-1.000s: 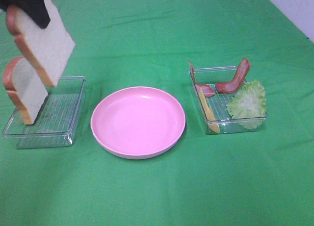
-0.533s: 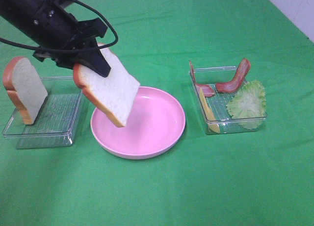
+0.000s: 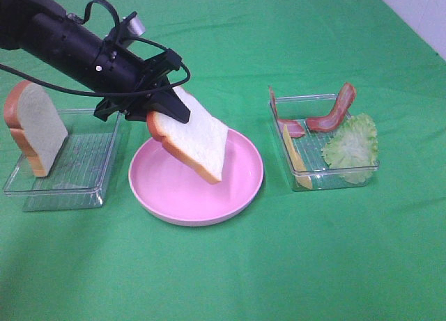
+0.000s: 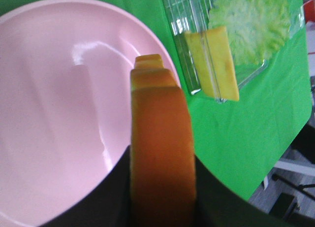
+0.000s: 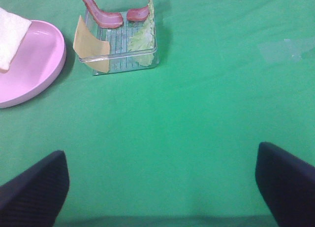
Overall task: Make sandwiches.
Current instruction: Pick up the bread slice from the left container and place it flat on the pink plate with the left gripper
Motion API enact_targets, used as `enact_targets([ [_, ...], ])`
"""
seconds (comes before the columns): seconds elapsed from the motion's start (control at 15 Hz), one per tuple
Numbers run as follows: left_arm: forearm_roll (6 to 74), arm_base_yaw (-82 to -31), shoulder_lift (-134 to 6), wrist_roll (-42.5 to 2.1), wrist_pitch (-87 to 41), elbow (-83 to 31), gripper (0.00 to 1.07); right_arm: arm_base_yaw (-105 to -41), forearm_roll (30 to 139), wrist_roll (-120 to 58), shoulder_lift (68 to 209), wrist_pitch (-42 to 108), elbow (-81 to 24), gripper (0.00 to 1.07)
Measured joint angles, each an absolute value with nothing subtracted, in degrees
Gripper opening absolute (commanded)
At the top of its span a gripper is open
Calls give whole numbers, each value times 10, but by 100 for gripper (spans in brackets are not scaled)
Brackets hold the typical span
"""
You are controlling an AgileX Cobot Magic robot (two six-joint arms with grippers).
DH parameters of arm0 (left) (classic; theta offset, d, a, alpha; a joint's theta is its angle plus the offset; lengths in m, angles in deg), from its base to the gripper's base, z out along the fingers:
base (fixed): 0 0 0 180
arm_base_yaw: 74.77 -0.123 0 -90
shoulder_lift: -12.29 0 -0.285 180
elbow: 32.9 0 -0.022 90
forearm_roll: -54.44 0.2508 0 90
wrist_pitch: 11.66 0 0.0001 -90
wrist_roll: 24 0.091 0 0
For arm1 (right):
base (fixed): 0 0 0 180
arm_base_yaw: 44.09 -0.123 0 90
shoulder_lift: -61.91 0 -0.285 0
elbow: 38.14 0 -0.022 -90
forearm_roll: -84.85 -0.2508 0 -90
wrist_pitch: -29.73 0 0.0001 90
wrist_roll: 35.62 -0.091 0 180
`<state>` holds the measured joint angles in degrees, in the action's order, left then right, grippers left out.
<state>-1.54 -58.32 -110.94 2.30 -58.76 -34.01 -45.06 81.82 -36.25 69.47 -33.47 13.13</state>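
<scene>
My left gripper [image 3: 166, 113] is shut on a white bread slice [image 3: 196, 141] with orange-brown crust and holds it tilted, its lower corner over the pink plate [image 3: 202, 216]. In the left wrist view the crust [image 4: 160, 138] sits between the dark fingers [image 4: 115, 197]. A second bread slice [image 3: 33, 129] stands on edge in the left clear tray [image 3: 70, 189]. The right clear tray [image 3: 327, 178] holds bacon strips [image 3: 336, 108], a cheese square [image 3: 293, 150] and a lettuce leaf [image 3: 352, 147]. My right gripper [image 5: 162, 187] is open over bare cloth, well short of that tray [image 5: 118, 59].
Green cloth covers the whole table. The plate lies between the two trays, with a strip of cloth on each side. In the right wrist view the plate [image 5: 34, 84] and the bread [image 5: 10, 37] show at the left edge.
My left arm has swung the bread slice from high above the left tray rightwards and down, over the pink plate. The right gripper and the trays have not moved.
</scene>
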Motion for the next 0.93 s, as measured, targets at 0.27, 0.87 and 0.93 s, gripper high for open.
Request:
enact_targets([
  [0.27, -78, -582, -1140, 21, -577, -340, 0, -451, 818, -363, 695, -335, 131, 99],
  [0.87, -93, -577, -1179, 21, -575, -340, 0, -451, 818, -363, 695, -335, 131, 99],
  [0.93, -93, -577, -1179, 21, -575, -340, 0, -451, 818, -363, 695, -335, 131, 99],
])
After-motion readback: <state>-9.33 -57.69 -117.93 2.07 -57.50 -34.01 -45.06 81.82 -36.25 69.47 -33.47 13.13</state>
